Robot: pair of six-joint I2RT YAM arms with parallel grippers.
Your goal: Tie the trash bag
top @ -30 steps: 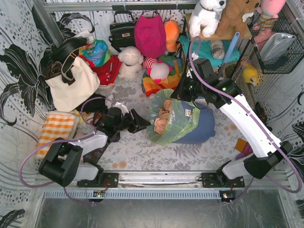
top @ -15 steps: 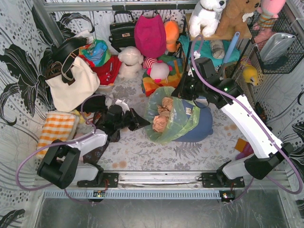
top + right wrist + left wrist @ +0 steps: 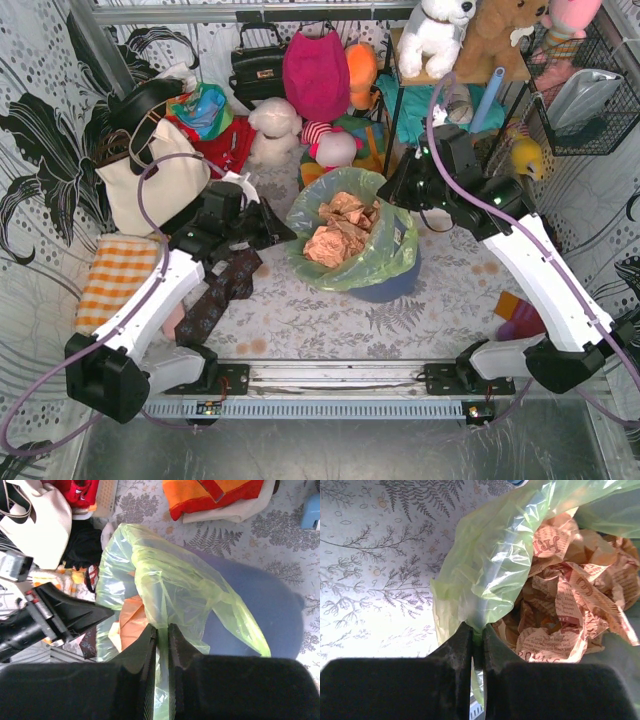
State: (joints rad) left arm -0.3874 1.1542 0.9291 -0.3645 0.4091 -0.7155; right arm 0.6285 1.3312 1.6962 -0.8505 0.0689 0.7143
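Here we see the trash bag (image 3: pixel 395 250) in the middle of the worktop (image 3: pixel 300 320), lining the tilted blue-grey bin (image 3: pixel 395 288). Its mouth faces up and tan crumpled paper (image 3: pixel 335 230) fills it.

The open room is on the near side. From the bin to the rail at the arms' bases the patterned worktop is bare, and there is another bare patch to the right of the bin, beneath the right arm.

The far edge is crowded with a magenta bag (image 3: pixel 315 70), a black handbag (image 3: pixel 258 65), a white plush toy (image 3: pixel 275 130) and a striped orange cloth (image 3: pixel 340 165) near the bin's far rim. On the left, a cream tote bag (image 3: pixel 150 180) and an orange checked cloth (image 3: pixel 115 275) hem in the left arm, and a dark patterned cloth (image 3: pixel 225 290) lies under it.

The left claw (image 3: pixel 477 630) sits at the left rim of the bag. Its fingers are pressed together on a pinched fold of the green plastic, with the paper just to the right of the grip. The right claw (image 3: pixel 162 629) sits at the bag's far-right rim and is likewise clamped on a gathered strip of the plastic. From that wrist view, the film rises away from the fingertips and the bin's blue wall lies to the right. The two claws hold opposite sides of the mouth, well apart.
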